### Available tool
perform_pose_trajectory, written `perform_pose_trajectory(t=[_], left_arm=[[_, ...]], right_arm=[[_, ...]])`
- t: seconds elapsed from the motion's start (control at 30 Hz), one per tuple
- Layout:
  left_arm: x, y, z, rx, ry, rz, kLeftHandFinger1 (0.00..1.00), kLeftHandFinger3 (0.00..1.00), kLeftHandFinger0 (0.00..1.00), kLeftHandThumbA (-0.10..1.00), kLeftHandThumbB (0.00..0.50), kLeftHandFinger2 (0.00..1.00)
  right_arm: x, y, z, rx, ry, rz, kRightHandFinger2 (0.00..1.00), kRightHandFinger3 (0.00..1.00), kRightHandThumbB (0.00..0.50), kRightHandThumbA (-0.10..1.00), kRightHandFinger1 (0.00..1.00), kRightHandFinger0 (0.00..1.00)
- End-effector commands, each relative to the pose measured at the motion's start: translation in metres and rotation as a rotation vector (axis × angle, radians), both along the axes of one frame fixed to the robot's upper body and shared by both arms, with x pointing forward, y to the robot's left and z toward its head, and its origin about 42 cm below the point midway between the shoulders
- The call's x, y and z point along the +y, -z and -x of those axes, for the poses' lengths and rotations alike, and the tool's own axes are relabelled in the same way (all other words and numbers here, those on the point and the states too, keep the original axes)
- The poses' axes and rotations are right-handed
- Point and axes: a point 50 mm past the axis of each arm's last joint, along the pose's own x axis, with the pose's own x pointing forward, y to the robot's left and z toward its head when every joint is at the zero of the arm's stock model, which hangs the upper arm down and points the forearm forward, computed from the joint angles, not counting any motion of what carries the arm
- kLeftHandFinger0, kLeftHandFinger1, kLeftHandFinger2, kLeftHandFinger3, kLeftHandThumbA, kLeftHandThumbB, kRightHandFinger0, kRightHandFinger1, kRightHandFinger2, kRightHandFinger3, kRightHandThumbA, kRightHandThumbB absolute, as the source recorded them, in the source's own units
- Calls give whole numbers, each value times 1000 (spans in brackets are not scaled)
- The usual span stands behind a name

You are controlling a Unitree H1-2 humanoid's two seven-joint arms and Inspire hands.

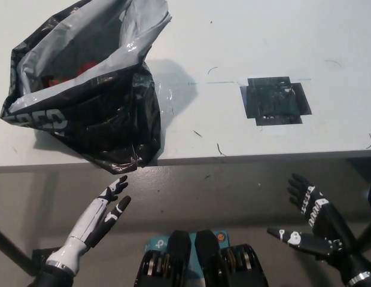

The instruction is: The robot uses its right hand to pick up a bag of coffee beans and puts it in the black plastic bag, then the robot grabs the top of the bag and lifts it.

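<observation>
Far left on the table (263,54): black plastic bag (90,113), mouth up. Nearer to left hand (105,209), fingers spread; right hand (311,224) likewise splayed, well apart.

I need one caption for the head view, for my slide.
Black plastic bag open on white table; both hands, white left and black right, open below table edge.

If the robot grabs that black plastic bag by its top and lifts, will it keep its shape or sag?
The black plastic bag would probably sag: its film is thin, creased and already slumped on the white table. Its glossy surface suggests it may be slippery. Something red shows inside the open mouth, so the bottom would likely hang down under that load.
</observation>
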Motion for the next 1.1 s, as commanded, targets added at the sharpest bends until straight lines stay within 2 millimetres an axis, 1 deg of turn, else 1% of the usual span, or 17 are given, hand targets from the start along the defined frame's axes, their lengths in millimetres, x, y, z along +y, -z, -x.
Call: perform_pose_trajectory(t=[0.0, 0.1, 0.13, 0.17, 0.23, 0.3, 0.33, 0.4, 0.43, 0.47, 0.57, 0.77, 0.8, 0.87, 0.93, 1.0, 1.07], left_arm=[[7, -15, 7, -93, -3, 48, 1000, 1000, 1000, 1000, 217, 1000], [9, -13, 11, -89, -12, 42, 1000, 1000, 1000, 1000, 204, 1000], [10, -13, 12, -89, -13, 43, 1000, 1000, 1000, 1000, 203, 1000], [10, -13, 13, -86, -16, 47, 1000, 1000, 1000, 1000, 209, 1000], [12, -11, 16, -76, -25, 49, 1000, 1000, 1000, 1000, 218, 1000], [13, -11, 18, -76, -28, 35, 1000, 1000, 1000, 1000, 212, 1000], [14, -10, 18, -79, -26, 35, 1000, 1000, 1000, 1000, 198, 1000], [14, -10, 17, -78, -25, 36, 1000, 1000, 1000, 1000, 199, 1000], [14, -11, 17, -74, -29, 37, 1000, 1000, 1000, 1000, 206, 1000], [14, -11, 17, -70, -35, 35, 1000, 1000, 1000, 1000, 205, 1000], [15, -13, 17, -75, -39, 30, 1000, 1000, 1000, 1000, 194, 1000], [13, -17, 12, -94, -32, 25, 1000, 1000, 1000, 1000, 185, 1000], [12, -19, 8, -99, -30, 24, 1000, 1000, 1000, 1000, 175, 1000], [12, -21, 6, -97, -33, 24, 1000, 1000, 1000, 1000, 177, 1000], [12, -24, 6, -100, -37, 17, 1000, 1000, 1000, 1000, 181, 1000], [12, -24, 6, -101, -36, 20, 1000, 1000, 1000, 1000, 174, 1000], [13, -23, 10, -99, -34, 17, 1000, 1000, 1000, 994, 150, 1000]], right_arm=[[2, 2, -4, -224, 67, 78, 1000, 1000, 175, 1000, 1000, 1000], [5, 7, -4, -206, 53, 69, 1000, 1000, 158, 1000, 1000, 1000], [6, 8, -4, -206, 52, 70, 1000, 1000, 158, 1000, 1000, 1000], [7, 8, -4, -207, 44, 63, 1000, 1000, 143, 1000, 1000, 1000], [12, 10, -2, -210, 30, 43, 1000, 1000, 143, 976, 1000, 1000], [13, 11, -1, -211, 28, 41, 1000, 1000, 148, 961, 1000, 1000], [14, 11, -2, -212, 27, 51, 1000, 1000, 151, 968, 1000, 1000], [14, 11, -2, -215, 26, 57, 1000, 1000, 155, 971, 1000, 1000], [14, 10, -2, -220, 25, 58, 1000, 1000, 145, 970, 1000, 1000], [14, 9, -3, -223, 25, 57, 1000, 1000, 147, 965, 1000, 1000], [16, 7, -5, -229, 19, 60, 1000, 1000, 139, 960, 1000, 1000], [13, 5, -7, -243, 18, 76, 1000, 1000, 154, 953, 1000, 1000], [12, 3, -10, -253, 19, 86, 1000, 1000, 158, 951, 1000, 1000], [11, 2, -12, -260, 18, 88, 1000, 1000, 157, 938, 1000, 1000], [12, 1, -14, -262, 14, 88, 1000, 1000, 168, 937, 1000, 1000], [12, 1, -14, -263, 9, 92, 1000, 1000, 171, 940, 1000, 1000], [12, 4, -10, -263, 0, 100, 1000, 1000, 166, 927, 1000, 1000]])
